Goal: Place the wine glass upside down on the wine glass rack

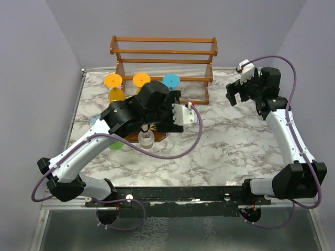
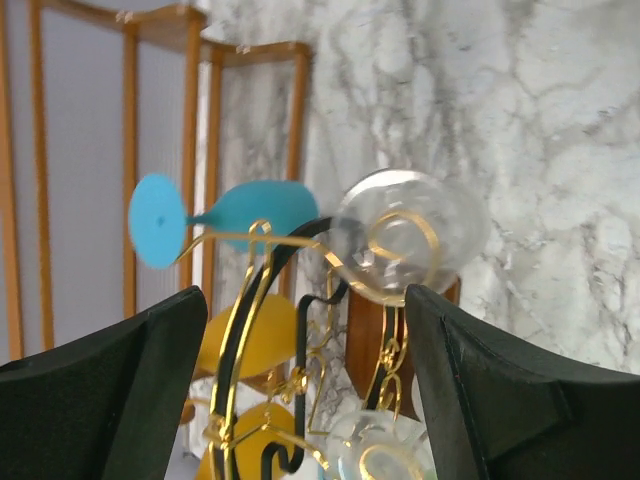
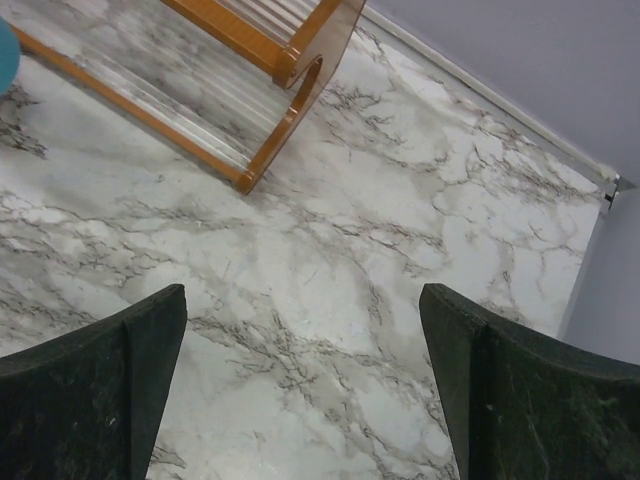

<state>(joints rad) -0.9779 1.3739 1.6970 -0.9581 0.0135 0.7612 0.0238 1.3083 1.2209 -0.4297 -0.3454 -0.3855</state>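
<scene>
The wine glass (image 2: 410, 235) sits among the gold and black wires of the rack (image 2: 240, 350), a gold curl showing through its clear round face. Whether it hangs bowl-down cannot be told from these views. A second clear round shape shows lower on the rack, and it is unclear whether it belongs to the same glass. The rack's brown base (image 1: 158, 137) stands at about 9 o'clock from the centre of the marble table (image 1: 235, 146).

The left gripper (image 2: 305, 300) hovers at the rack with its jaws apart. The glass lies beyond the gap between them, and neither finger presses on it. From above, the left arm covers most of the rack.

At 1 o'clock from the rack stands a blue glass (image 1: 170, 80), foot up. Two orange glasses (image 1: 113, 80) (image 1: 141, 79) stand at 11 o'clock and a green one (image 1: 116, 145) at 8 o'clock. The wooden shelf (image 1: 163, 52) runs along the table's far edge, at 12 o'clock.

The right gripper (image 3: 302, 295) hangs at 2 o'clock over bare marble, well apart from the rack. Its jaws are wide and hold nothing.
</scene>
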